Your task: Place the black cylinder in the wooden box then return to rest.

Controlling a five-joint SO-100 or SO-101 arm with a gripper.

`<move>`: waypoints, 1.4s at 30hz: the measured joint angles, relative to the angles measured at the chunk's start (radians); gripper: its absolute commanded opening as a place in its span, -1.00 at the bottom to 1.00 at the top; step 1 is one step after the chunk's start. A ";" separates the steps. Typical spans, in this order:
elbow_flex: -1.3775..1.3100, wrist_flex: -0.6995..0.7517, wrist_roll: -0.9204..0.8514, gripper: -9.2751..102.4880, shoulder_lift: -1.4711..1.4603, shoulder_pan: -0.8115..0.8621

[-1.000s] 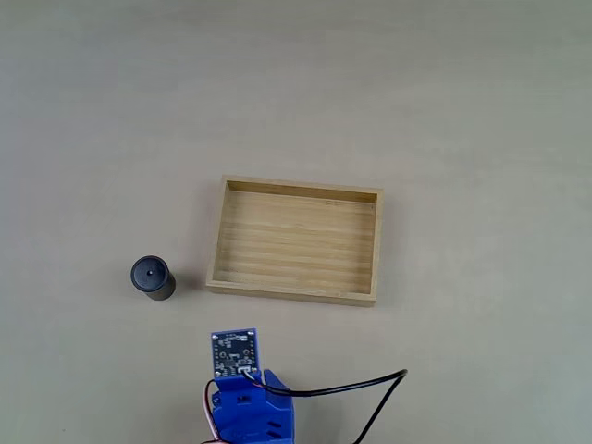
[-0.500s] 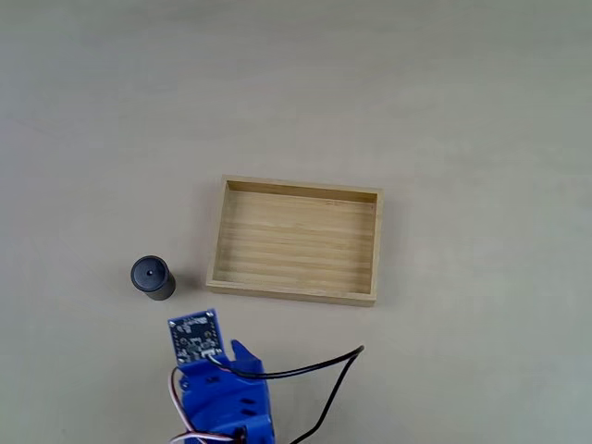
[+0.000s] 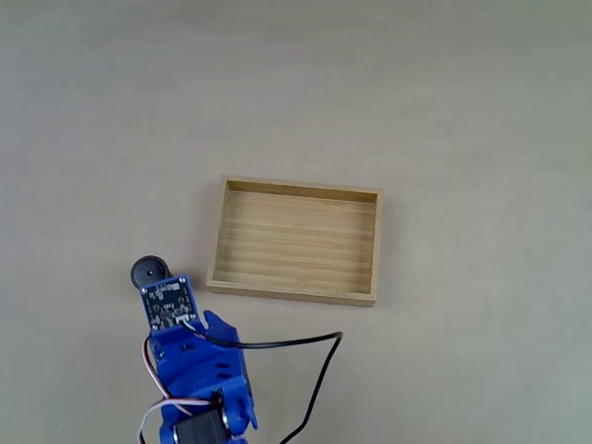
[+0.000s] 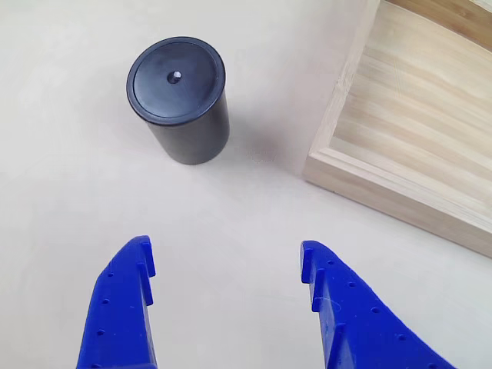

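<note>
The blue arm [image 3: 199,384] is seen at the lower left of the fixed view. In the other view, the gripper [image 4: 227,265] is held wide apart, nothing gripped, its two blue fingers [image 4: 123,307] rising from the bottom edge.

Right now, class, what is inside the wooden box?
Nothing: the wooden box shows a bare slatted floor. The black cylinder stands outside it on the table. In the other view, the box's far part is cut off.
</note>
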 measured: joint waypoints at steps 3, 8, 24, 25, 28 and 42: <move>-0.044 -0.041 -0.002 -0.30 0.094 0.000; -0.127 -0.097 -0.005 -0.26 0.230 0.000; -0.307 -0.129 -0.005 -0.24 0.459 -0.032; -0.314 -0.129 -0.005 -0.24 0.466 -0.032; -0.334 -0.129 -0.005 -0.24 0.486 -0.031; -0.377 -0.129 -0.005 -0.25 0.563 -0.069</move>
